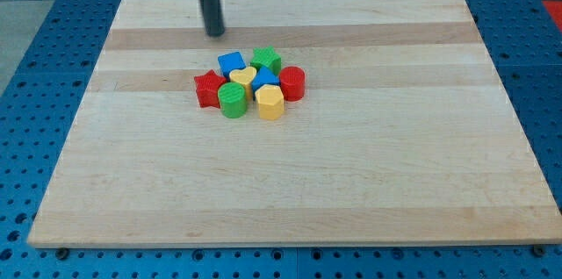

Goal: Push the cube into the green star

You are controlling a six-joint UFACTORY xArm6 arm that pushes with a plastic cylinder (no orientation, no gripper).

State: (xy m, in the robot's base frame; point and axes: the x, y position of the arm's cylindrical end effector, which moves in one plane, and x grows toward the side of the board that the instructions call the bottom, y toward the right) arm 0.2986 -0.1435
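A blue cube (231, 62) sits at the top left of a tight cluster of blocks near the board's middle. A green star (266, 60) lies just to its right, close to or touching it. My tip (215, 32) is above and slightly left of the blue cube, apart from it by a small gap. The rod rises straight up out of the view's top.
The cluster also holds a red star (208, 88), a green cylinder (233, 101), a yellow heart (242, 77), a yellow hexagon (270, 103), a red cylinder (292, 82) and another blue block (265, 78). All rest on a wooden board (290, 174) over a blue pegboard table.
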